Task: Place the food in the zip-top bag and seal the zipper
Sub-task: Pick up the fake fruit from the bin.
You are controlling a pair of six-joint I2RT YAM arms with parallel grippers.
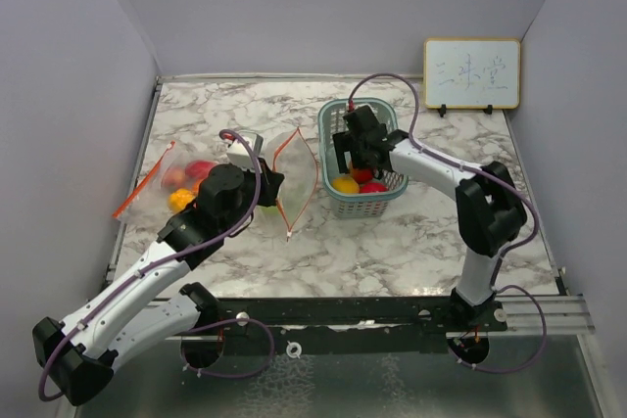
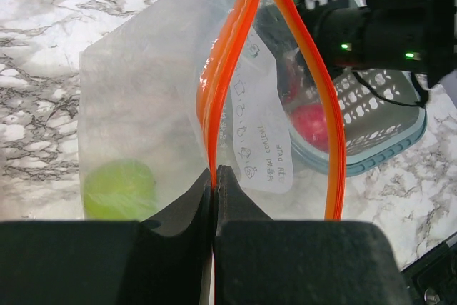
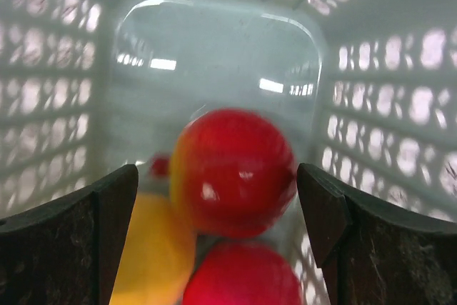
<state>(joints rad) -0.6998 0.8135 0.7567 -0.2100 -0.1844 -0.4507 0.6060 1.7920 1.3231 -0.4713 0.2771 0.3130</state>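
My left gripper [image 2: 215, 169] is shut on the orange zipper rim of the clear zip-top bag [image 2: 143, 105], holding its mouth open and upright [image 1: 294, 178]. A green fruit [image 2: 119, 189] lies inside that bag. The food in the teal basket [image 1: 338, 205] is a red fruit [image 3: 232, 173], a second red one [image 3: 243, 276] and a yellow one [image 3: 153, 255]. My right gripper [image 3: 216, 169] is down inside the basket [image 1: 355, 165], open, with its fingers on either side of the upper red fruit. The right finger [image 3: 321, 205] is almost touching it.
A second clear bag [image 1: 171, 183] with red and orange fruits lies flat at the table's left. A small whiteboard [image 1: 471, 73] stands at the back right. The basket sits just right of the held bag, and grey walls enclose the table.
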